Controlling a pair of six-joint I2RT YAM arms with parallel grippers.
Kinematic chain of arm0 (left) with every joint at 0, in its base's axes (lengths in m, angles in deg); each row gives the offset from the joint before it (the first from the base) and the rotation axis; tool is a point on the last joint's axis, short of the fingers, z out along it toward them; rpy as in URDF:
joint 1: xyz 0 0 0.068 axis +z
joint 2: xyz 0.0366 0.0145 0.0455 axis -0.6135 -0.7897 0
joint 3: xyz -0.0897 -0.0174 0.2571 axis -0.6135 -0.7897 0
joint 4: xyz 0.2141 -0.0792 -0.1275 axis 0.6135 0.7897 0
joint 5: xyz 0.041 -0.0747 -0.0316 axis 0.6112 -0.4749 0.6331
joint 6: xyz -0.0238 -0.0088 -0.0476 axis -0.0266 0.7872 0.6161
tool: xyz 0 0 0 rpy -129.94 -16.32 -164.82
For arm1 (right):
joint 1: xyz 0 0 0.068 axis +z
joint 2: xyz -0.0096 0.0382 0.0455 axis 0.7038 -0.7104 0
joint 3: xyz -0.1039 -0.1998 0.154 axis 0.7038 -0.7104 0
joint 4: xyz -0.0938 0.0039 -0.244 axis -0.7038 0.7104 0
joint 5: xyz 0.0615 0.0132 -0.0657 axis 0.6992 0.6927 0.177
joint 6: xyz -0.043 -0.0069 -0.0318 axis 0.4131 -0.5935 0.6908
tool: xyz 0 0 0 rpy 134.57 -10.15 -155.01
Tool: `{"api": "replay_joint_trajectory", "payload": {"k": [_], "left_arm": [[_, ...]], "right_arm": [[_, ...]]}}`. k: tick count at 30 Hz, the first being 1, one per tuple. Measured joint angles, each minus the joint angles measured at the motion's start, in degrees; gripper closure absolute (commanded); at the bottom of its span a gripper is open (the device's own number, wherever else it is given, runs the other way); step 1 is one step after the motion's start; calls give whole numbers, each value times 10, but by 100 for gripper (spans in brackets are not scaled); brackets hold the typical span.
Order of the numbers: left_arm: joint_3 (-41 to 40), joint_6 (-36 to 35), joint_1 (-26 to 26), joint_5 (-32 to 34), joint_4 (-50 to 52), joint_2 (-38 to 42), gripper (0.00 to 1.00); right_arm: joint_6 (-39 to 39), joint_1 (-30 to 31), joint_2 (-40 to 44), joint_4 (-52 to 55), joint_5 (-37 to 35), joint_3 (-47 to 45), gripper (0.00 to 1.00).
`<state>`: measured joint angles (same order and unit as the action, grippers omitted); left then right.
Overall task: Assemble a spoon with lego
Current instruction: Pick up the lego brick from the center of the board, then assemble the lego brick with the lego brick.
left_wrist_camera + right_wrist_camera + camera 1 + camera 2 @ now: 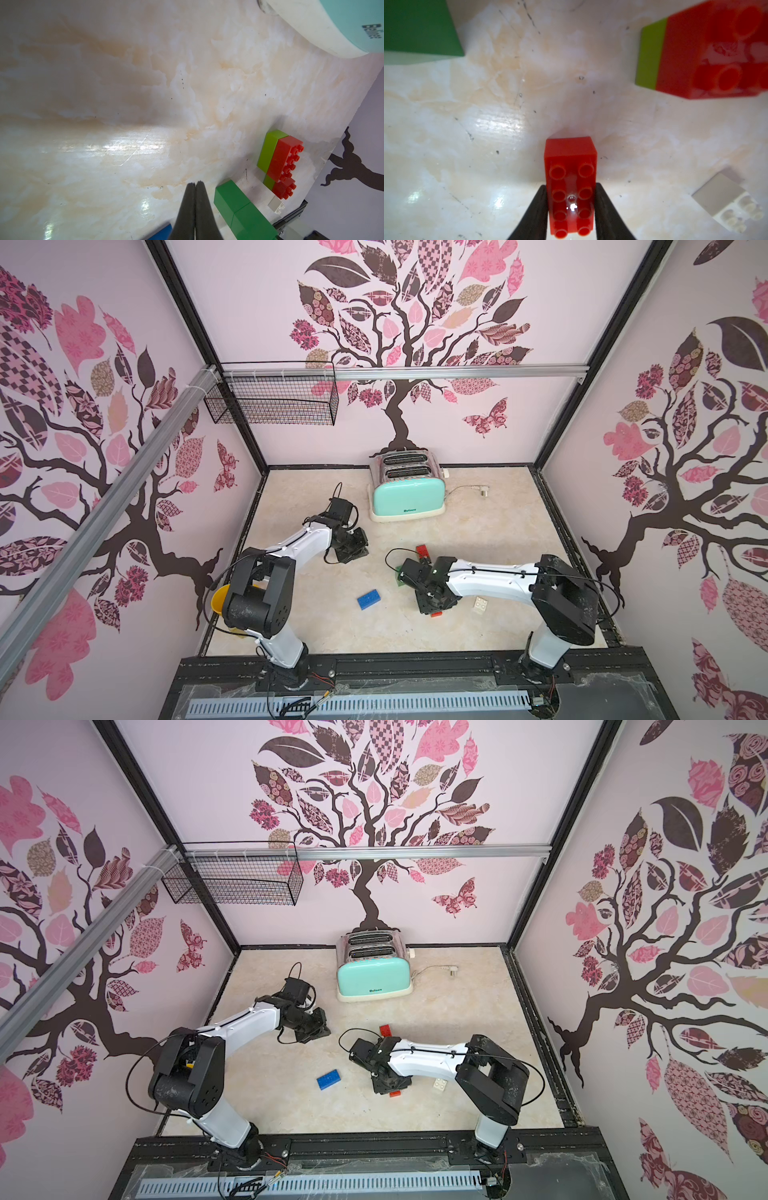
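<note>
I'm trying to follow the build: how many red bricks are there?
3. One red brick is clamped in the right gripper; a long red brick and a short red brick sit atop lime bricks. The arm may hide others.

Brick count, wrist views: 3 red – one oblong red brick [571,187], two stacked on lime. 2 lime bricks [268,149], 2 dark green bricks [230,197], 1 white brick [724,199]. Top views: 1 blue brick [368,599]. 1 toaster [408,493], upper centre.

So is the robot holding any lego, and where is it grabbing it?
Yes. The right hand pinches a red oblong brick by its two long sides, near one end. The left hand is shut on nothing.
</note>
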<state>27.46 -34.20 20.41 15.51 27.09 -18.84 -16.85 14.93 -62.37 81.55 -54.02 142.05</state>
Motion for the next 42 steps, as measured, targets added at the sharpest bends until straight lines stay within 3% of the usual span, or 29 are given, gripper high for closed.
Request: {"api": "replay_joint_trajectory", "payload": {"k": [8, 14, 21, 26, 42], "left_arm": [[0, 0, 0, -3, 0, 0, 100], [0, 1, -3, -13, -7, 0, 100], [-2, 1, -17, -25, -11, 0, 100], [-2, 1, -26, -32, -12, 0, 100], [-2, 3, -28, -40, -15, 0, 100]], "right_arm": [[3, 0, 39, 34, -2, 15, 71], [32, -1, 55, 92, -5, 186, 71], [72, -18, -57, 140, -6, 352, 72], [97, -29, -111, 174, -1, 372, 73], [122, -35, -155, 214, -2, 414, 73]]}}
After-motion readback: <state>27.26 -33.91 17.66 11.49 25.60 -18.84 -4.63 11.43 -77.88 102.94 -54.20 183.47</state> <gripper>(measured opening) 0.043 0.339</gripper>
